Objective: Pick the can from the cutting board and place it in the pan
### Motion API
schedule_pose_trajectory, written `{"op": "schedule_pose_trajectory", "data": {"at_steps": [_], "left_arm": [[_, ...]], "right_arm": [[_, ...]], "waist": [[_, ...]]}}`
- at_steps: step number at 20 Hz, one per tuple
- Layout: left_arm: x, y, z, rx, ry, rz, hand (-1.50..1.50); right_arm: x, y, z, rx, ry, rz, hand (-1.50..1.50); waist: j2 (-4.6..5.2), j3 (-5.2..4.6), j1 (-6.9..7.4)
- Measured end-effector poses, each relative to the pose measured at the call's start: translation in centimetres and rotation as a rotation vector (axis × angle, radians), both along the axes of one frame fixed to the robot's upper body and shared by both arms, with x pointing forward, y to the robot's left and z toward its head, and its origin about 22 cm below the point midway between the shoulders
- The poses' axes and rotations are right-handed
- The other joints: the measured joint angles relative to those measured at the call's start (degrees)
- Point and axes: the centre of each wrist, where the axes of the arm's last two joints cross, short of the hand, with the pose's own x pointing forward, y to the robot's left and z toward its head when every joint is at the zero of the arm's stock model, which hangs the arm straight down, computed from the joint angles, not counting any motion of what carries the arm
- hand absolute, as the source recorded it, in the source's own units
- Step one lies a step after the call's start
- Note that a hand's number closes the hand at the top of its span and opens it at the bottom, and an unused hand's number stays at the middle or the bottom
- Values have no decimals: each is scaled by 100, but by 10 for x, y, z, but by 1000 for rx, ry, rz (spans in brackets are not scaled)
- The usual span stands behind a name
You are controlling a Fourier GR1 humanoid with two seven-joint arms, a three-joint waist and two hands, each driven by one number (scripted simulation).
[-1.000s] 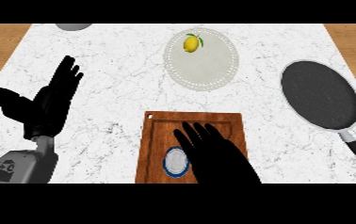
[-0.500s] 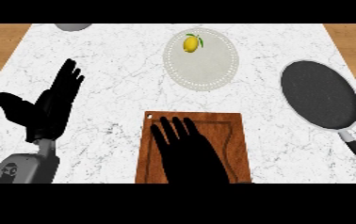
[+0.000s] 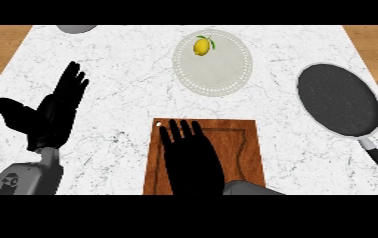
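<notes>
Can: hidden from sight; the right hand [image 3: 190, 162] lies over the left part of the cutting board [image 3: 240, 149], covering where it would stand.
Right hand: flat, fingers straight and spread, pointing away; a grasp cannot be seen.
Left hand [image 3: 52, 114]: open, fingers up, resting at the left edge.
Pan [image 3: 337, 100]: dark, right of the board, well apart.
Plate [image 3: 212, 62]: white, beyond the board, bearing a lemon [image 3: 201, 46].
Counter [image 3: 125, 82]: white marble.
</notes>
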Motion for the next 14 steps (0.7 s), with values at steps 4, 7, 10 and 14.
{"op": "schedule_pose_trajectory", "data": {"at_steps": [4, 7, 10, 14], "left_arm": [[4, 1, 4, -7, -2, -5, 0], [5, 2, 4, -5, 0, -5, 0], [2, 2, 2, -4, 2, -4, 0], [0, 2, -1, -4, 9, -5, 0]], "right_arm": [[6, 6, -9, -22, 8, -22, -150], [10, 9, -11, -23, 17, -26, -150], [15, 8, -17, -42, 35, -35, -150], [15, 8, -29, -65, 43, -37, -150]], "waist": [[10, 3, -1], [13, 5, 6], [13, 5, 9], [16, 7, 12]]}}
